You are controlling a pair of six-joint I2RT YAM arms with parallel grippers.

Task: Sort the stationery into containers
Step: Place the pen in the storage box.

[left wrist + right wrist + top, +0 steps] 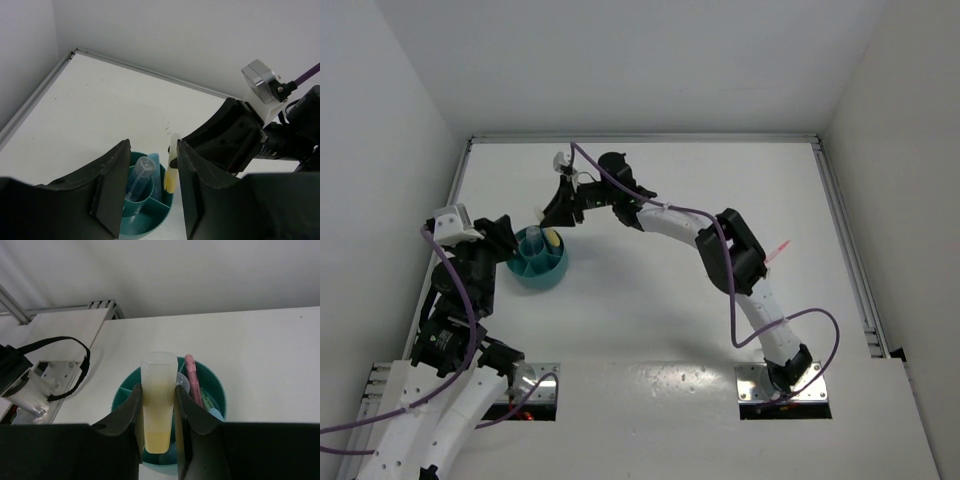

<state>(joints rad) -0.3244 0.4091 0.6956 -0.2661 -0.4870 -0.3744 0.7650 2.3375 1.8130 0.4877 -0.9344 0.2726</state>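
Your right gripper (157, 390) clamps a translucent yellow marker (158, 415) over the round teal plastic holder (220, 397), lower centre. Left gripper (152, 150) leans beside it, fingers apart.

The holder (535, 276) stands on the worktop (660, 180), in its left half. The left hand (150, 195) sits just beside the holder's near-left rim. The right hand (157, 407) hangs above the holder's far-right rim, with the marker (158, 382) upright between its fingers and the marker's lower end over the holder. Inside the holder, a clear capped tube (140, 172) leans in the central tube. A thin pen (192, 380) stands in an outer compartment. A loose pen (779, 247) lies on the worktop well to the right, beside the right arm (670, 225).
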